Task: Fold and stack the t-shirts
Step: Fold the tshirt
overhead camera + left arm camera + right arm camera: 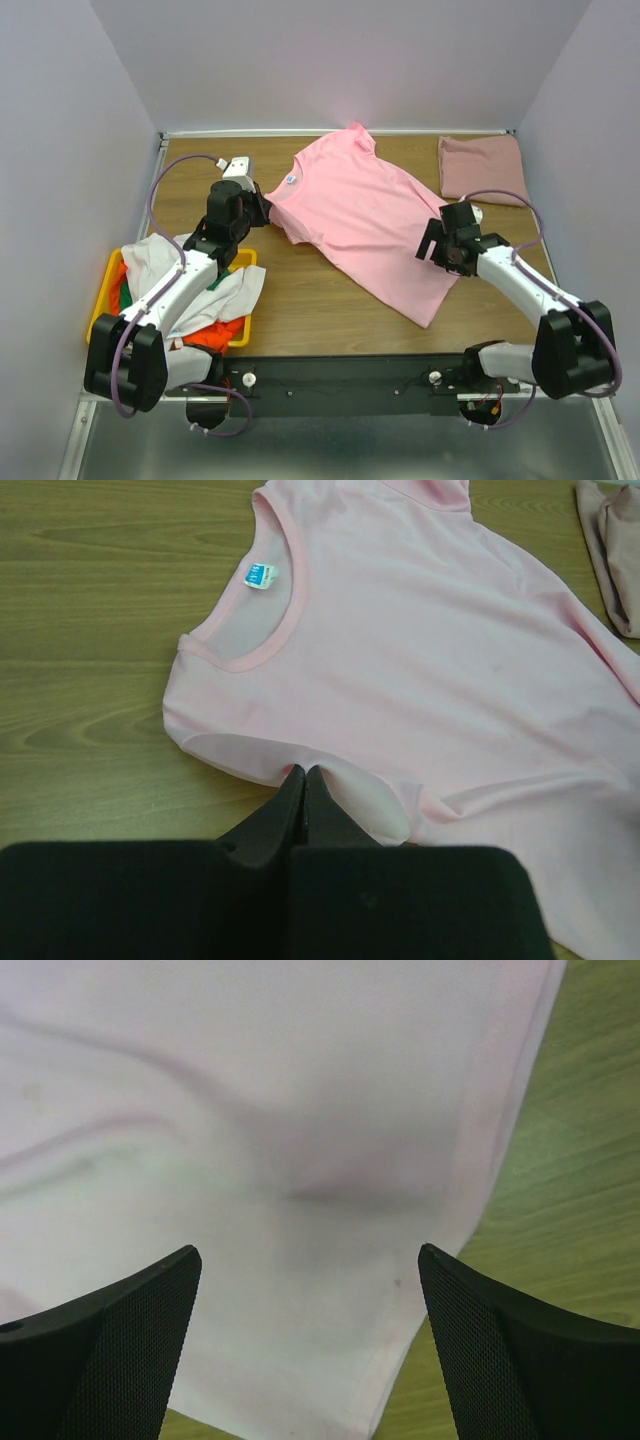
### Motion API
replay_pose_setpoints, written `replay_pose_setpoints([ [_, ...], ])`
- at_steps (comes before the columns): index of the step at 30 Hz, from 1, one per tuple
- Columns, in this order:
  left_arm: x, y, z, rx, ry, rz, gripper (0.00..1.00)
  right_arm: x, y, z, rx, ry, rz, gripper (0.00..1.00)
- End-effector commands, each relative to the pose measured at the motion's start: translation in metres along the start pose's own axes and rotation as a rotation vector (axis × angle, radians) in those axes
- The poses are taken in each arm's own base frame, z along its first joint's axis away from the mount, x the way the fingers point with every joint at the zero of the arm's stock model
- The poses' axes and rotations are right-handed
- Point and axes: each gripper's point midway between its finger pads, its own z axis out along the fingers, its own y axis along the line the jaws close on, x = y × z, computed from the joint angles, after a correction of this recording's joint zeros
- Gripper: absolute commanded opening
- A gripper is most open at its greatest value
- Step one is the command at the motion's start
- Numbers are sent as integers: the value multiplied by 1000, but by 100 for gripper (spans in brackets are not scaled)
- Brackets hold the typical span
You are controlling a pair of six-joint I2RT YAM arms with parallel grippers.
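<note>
A bright pink t-shirt (360,215) lies spread flat across the table, neck and small blue label (260,575) toward the far left. My left gripper (262,212) is shut on the edge of its near-left sleeve (270,755), the fabric pinched between the fingertips. My right gripper (438,252) is open and hovers over the shirt near the middle of its hem, its fingers (130,1310) both above the cloth. A dusty rose-pink t-shirt (482,168) lies folded at the far right. White (222,290), orange (215,335) and green tees are heaped in the bin.
A yellow plastic bin (104,290) sits at the near left, under the left arm, with tees spilling over its side. Grey walls close in the table on the left, back and right. Bare wood (310,300) shows between the bin and the pink shirt.
</note>
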Motion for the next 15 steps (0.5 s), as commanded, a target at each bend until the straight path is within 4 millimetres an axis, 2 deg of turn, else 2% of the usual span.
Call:
replay_pose_setpoints([
  [1, -9, -7, -5, 46, -33, 14, 0, 25, -11, -27, -3, 95, -20, 93],
  [2, -9, -7, -6, 47, -33, 12, 0, 37, -9, -33, -31, 145, -21, 91],
  [5, -8, -8, -5, 50, -30, 14, 0, 48, 6, -48, -77, 183, -29, 89],
  [7, -8, -9, -5, 56, -28, 14, 0, 63, 11, -56, -79, 256, -52, 86],
  [11, -11, -11, -8, 65, -38, 14, 0, 99, 11, -69, -64, 372, -71, 85],
  [15, -12, -13, -8, 76, -39, 13, 0, 115, 2, -76, -34, 393, -45, 81],
])
